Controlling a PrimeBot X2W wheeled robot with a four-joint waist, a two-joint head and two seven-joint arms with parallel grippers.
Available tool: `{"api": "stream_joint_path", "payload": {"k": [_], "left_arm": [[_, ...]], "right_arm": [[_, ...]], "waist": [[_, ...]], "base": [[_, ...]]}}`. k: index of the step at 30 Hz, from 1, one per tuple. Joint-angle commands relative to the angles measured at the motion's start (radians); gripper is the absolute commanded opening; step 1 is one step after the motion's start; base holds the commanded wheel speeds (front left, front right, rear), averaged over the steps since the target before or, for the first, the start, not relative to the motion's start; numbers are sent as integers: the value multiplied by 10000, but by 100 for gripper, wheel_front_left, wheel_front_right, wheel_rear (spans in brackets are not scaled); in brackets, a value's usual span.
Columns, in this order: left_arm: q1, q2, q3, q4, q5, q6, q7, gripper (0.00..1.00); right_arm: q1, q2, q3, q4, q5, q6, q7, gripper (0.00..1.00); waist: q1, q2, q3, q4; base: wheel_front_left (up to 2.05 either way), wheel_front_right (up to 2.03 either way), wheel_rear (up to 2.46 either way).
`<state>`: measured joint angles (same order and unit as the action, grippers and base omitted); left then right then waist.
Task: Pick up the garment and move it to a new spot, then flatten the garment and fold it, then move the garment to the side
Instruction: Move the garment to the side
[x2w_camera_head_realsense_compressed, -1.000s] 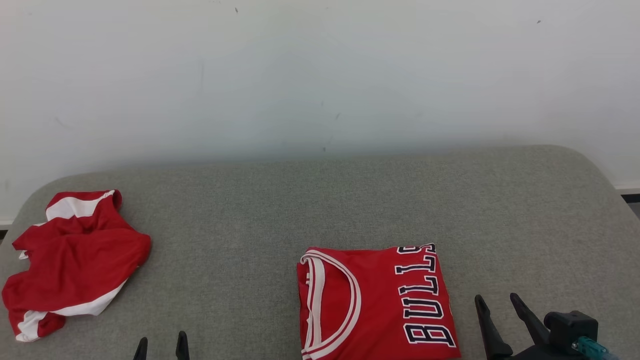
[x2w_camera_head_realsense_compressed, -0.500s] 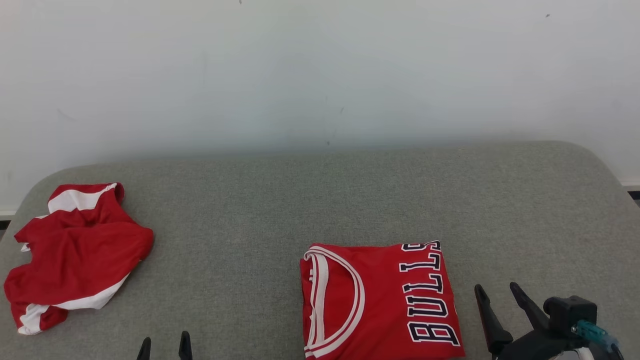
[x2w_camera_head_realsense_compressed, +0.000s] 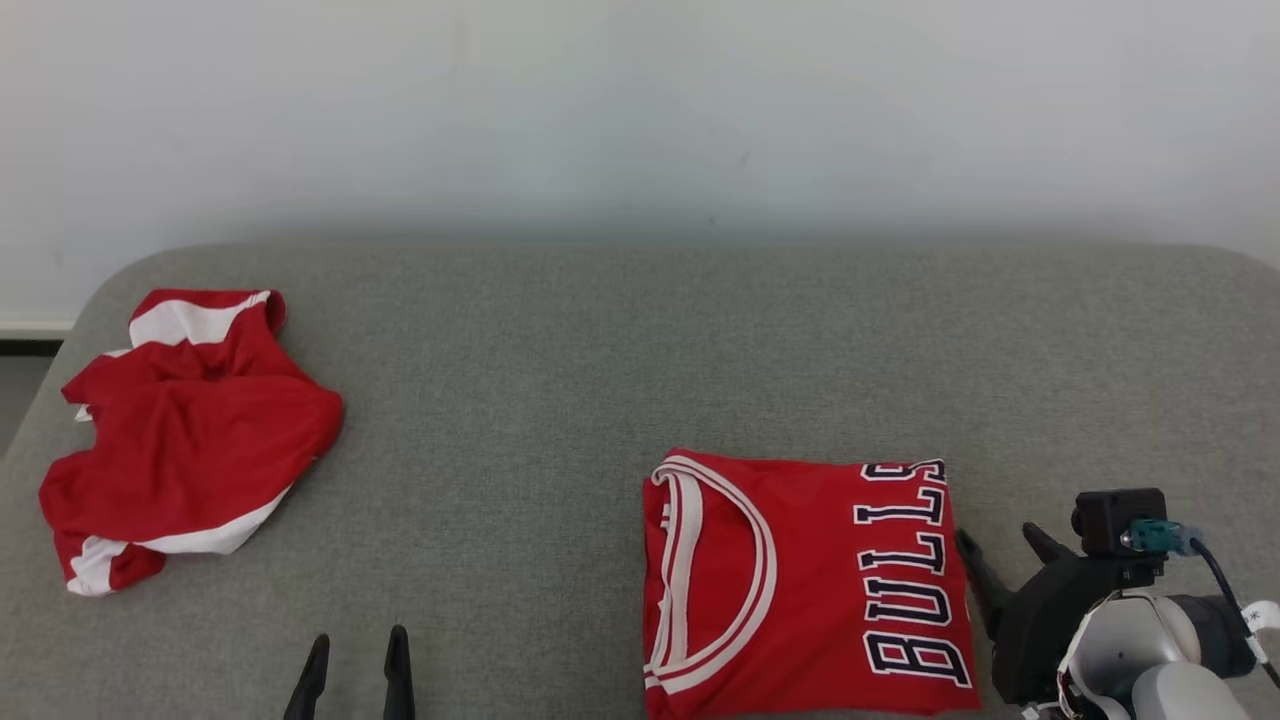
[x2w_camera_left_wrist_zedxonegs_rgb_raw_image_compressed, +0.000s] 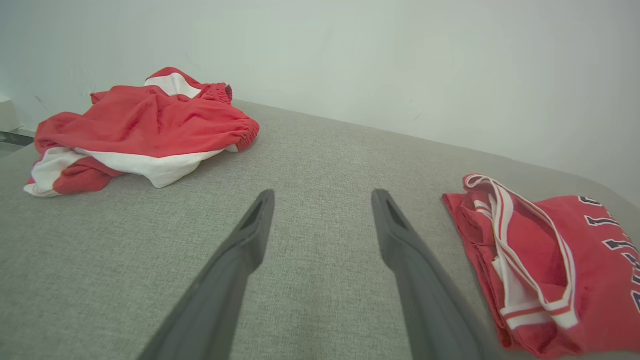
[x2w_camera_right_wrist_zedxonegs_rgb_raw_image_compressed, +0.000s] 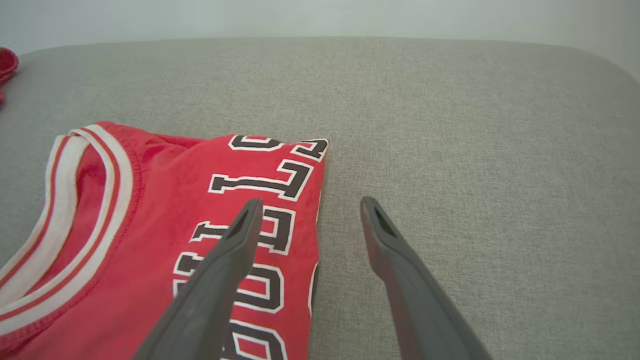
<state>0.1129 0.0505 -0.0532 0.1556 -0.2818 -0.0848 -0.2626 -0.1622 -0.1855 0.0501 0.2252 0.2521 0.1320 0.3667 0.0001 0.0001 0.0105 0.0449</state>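
Folded red jersey with dark "BULLS" lettering (x2w_camera_head_realsense_compressed: 800, 580) lies flat on the grey fabric table (x2w_camera_head_realsense_compressed: 600, 340), just left of the right gripper (x2w_camera_head_realsense_compressed: 996, 533). One finger is over its edge, contact unclear. Right gripper is spread wide and empty, as is the left gripper (x2w_camera_head_realsense_compressed: 359, 637). Fold looks done, and the move aside is probably left. Crumpled red-and-white garment (x2w_camera_head_realsense_compressed: 190, 430) sits far left of the left gripper, untouched.
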Motion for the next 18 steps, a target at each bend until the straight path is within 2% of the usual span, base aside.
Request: {"api": "stream_joint_path", "payload": {"k": [1, 6, 17, 18], "left_arm": [[-177, 1, -2, -33, -41, 42, -28, 100], [-526, -4, -134, -31, -103, 24, -30, 100], [-737, -4, -186, 40, -144, 21, -30, 100], [-729, -2, -182, 46, -151, 34, -30, 100]], "right_arm": [[-147, 34, -171, 212, -107, -23, 271, 100], [-245, 241, -473, 596, -34, -23, 742, 100], [57, 778, -982, 1341, -450, -23, 2100, 100], [61, 814, -976, 1373, -481, -23, 2270, 94]], "waist": [[-1, -1, 510, 468], [-1, -1, 1008, 931], [-1, -1, 1278, 1143], [-1, -1, 1283, 1130]], "base": [[0, 0, 0], [0, 0, 0], [0, 0, 0], [0, 0, 0]]}}
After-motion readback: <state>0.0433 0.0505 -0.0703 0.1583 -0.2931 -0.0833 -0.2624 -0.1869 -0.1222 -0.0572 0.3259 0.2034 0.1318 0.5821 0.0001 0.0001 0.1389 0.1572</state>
